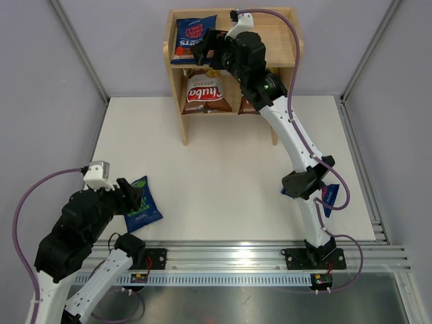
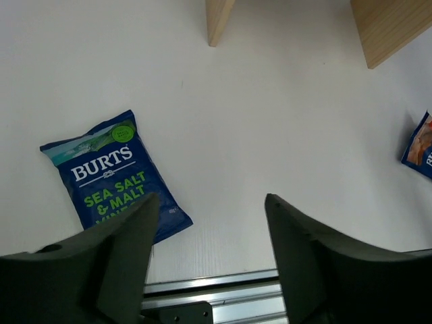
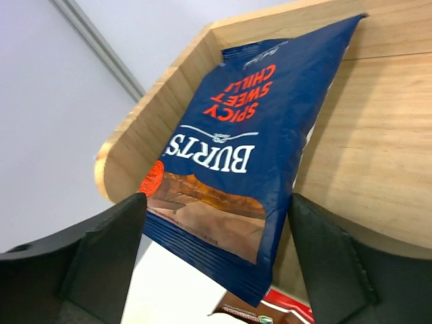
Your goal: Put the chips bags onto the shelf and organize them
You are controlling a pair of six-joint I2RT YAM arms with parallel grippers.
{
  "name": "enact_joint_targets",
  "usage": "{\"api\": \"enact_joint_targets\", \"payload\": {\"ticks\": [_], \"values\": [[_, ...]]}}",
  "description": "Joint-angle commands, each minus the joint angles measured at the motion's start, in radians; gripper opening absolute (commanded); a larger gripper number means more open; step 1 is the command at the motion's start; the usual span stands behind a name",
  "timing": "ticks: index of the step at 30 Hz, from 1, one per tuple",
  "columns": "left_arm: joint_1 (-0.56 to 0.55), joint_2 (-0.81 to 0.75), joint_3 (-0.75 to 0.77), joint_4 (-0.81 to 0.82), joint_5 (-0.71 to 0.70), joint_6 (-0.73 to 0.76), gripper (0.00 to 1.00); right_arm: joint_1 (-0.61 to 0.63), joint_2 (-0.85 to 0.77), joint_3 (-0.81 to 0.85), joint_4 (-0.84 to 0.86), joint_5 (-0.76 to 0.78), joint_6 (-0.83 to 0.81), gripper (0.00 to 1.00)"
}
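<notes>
On the top tier of the wooden shelf (image 1: 283,40) lies a dark blue Burts bag (image 1: 192,34), its near end hanging over the front edge. My right gripper (image 1: 206,48) stands open just in front of it, a finger on either side of that near end (image 3: 236,148). A brown Chuba bag (image 1: 206,93) stands on the lower tier, and a second brown bag (image 1: 247,106) is mostly hidden behind the arm. Another blue Burts bag (image 1: 143,204), sea salt (image 2: 111,175), lies flat on the table front left. My left gripper (image 2: 211,202) hovers open beside it, with nothing between the fingers.
A further blue bag (image 1: 329,197) lies near the table's right front, partly under the right arm, and shows at the right edge (image 2: 420,145) of the left wrist view. The shelf's legs (image 2: 219,20) stand at the back. A metal rail (image 1: 236,253) runs along the near edge.
</notes>
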Motion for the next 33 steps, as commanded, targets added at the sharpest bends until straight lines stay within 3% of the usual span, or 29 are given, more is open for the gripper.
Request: {"api": "enact_joint_targets", "payload": {"ticks": [1, 2, 3, 4, 10, 15, 18, 22, 28, 32, 33], "values": [[0.002, 0.043, 0.019, -0.011, -0.056, -0.017, 0.69, -0.004, -0.087, -0.061, -0.063, 0.122, -0.076, 0.95], [0.003, 0.050, 0.020, -0.020, -0.068, -0.025, 0.80, -0.003, -0.104, -0.072, -0.065, 0.140, -0.088, 1.00], [0.002, 0.067, 0.020, -0.023, -0.081, -0.036, 0.85, -0.003, -0.121, -0.081, -0.078, 0.179, -0.113, 0.99], [0.002, 0.075, 0.022, -0.028, -0.110, -0.059, 0.99, -0.003, -0.142, -0.080, -0.089, 0.200, -0.131, 1.00], [0.003, 0.135, 0.006, -0.051, -0.223, -0.196, 0.99, -0.003, -0.223, -0.090, -0.160, 0.311, -0.223, 0.99], [0.003, 0.165, -0.012, -0.089, -0.369, -0.358, 0.99, 0.000, -0.419, -0.227, -0.181, 0.146, -0.210, 0.99], [0.002, 0.147, -0.032, -0.089, -0.444, -0.454, 0.99, 0.000, -0.603, -0.458, -0.120, 0.006, -0.170, 1.00], [0.005, 0.161, -0.076, -0.108, -0.518, -0.597, 0.99, -0.001, -0.863, -0.896, 0.029, -0.146, -0.128, 0.99], [0.052, 0.222, -0.130, -0.085, -0.526, -0.715, 0.99, -0.001, -1.185, -1.277, 0.104, -0.255, -0.064, 0.99], [0.222, 0.294, -0.208, 0.073, -0.408, -0.599, 0.99, -0.001, -1.331, -1.422, 0.078, -0.329, -0.058, 0.99], [0.333, 0.313, -0.224, 0.108, -0.310, -0.568, 0.99, -0.001, -1.383, -1.468, 0.070, -0.321, -0.056, 0.99]]}}
